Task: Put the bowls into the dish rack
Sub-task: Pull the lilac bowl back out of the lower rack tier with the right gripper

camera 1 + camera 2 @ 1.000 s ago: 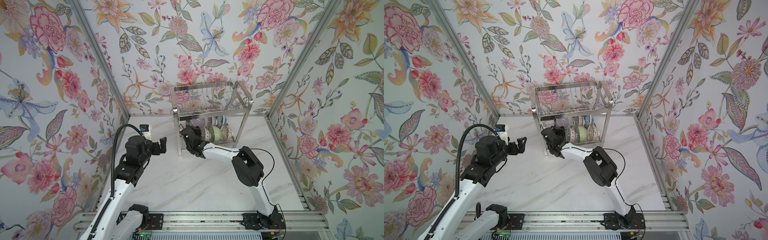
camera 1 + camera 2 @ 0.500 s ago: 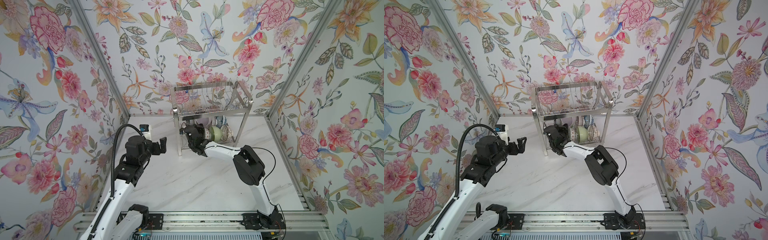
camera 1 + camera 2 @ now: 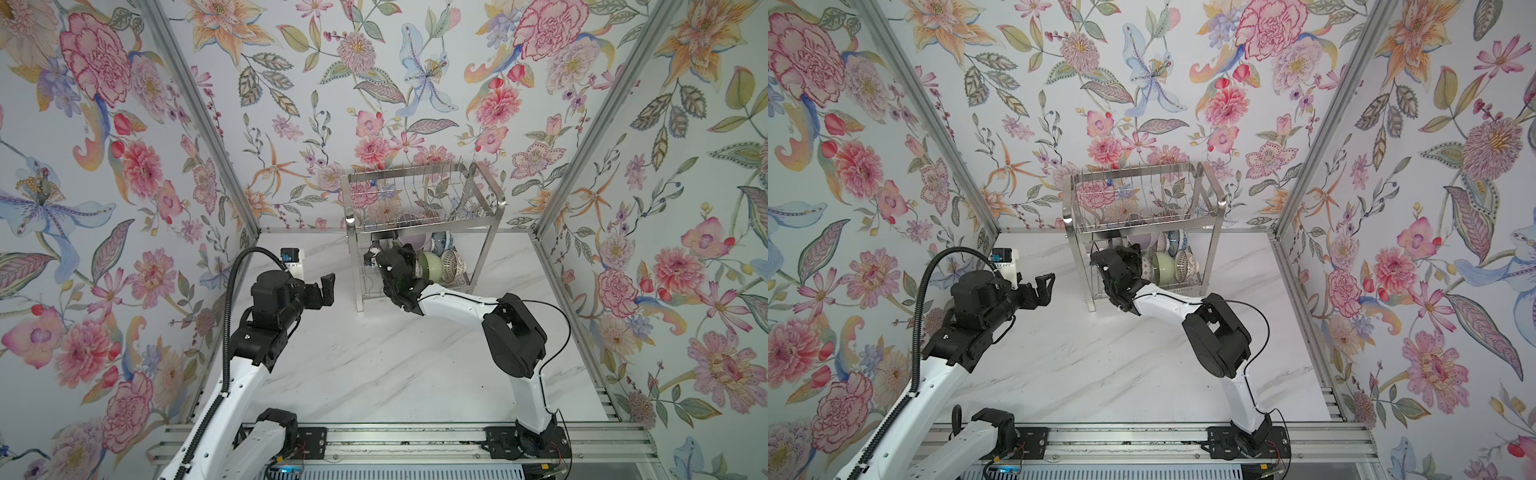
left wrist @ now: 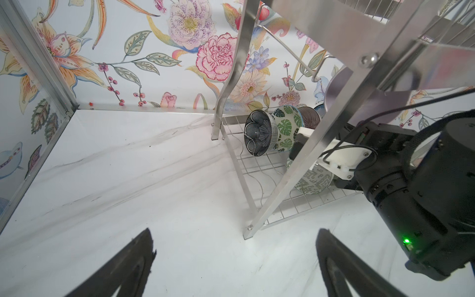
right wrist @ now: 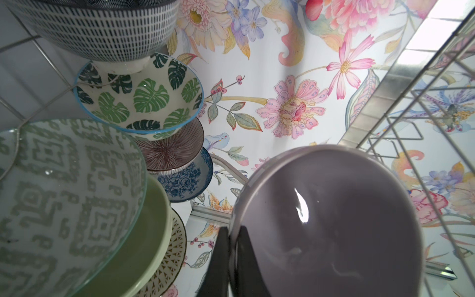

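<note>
**Top views.** The dish rack point(image 3: 352, 266) stands against the back wall. The right gripper point(image 3: 395, 251) reaches in under the rack's upper tier, with the lilac bowl point(image 3: 417, 240) just beyond it, deeper into the rack. The left gripper point(image 3: 325, 289) hangs outside the rack's front leg, jaws wide apart and empty, and is the farther of the two from that bowl.

**Left wrist.** The dark flower bowl point(image 4: 259, 136) and its neighbours stand on edge on the lower shelf point(image 4: 257, 164).

**Right wrist.** The fingers point(image 5: 218, 257) pinch the lilac bowl's rim. The bowl is held on edge, apart from the geometric bowl point(image 5: 64, 192) and the green bowl point(image 5: 144, 244). The upper tier's wires run close by and probably limit clearance.
</note>
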`<state>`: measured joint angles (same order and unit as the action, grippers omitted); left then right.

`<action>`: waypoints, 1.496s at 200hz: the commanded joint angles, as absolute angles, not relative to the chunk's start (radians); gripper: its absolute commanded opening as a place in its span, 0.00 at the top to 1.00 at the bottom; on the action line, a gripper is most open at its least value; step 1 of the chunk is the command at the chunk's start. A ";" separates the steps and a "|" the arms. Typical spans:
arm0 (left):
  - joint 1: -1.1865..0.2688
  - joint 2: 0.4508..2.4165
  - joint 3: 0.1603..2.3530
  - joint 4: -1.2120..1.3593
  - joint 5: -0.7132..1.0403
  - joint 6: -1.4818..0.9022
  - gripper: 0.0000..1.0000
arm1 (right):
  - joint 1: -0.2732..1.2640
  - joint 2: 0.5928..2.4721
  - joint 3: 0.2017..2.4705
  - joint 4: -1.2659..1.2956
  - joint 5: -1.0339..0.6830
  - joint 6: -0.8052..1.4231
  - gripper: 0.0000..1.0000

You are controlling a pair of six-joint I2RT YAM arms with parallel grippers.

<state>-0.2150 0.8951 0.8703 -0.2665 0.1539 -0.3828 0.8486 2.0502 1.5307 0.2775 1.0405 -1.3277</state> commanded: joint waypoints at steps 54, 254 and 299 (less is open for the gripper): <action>-0.205 0.899 0.868 -0.259 0.176 -0.394 0.01 | 0.887 1.873 1.453 0.096 0.967 -1.132 1.00; -0.207 0.934 0.927 -0.319 0.189 -0.353 0.01 | 1.073 1.414 1.214 -0.451 0.395 -0.738 1.00; -0.208 0.924 0.913 -0.326 0.190 -0.357 0.01 | 1.135 1.360 1.077 -0.513 0.227 -0.556 1.00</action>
<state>-0.2150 0.9298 0.8993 -0.3069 0.1768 -0.3698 1.1130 1.3773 1.1450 -0.4755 0.3462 -0.6964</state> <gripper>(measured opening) 0.993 0.060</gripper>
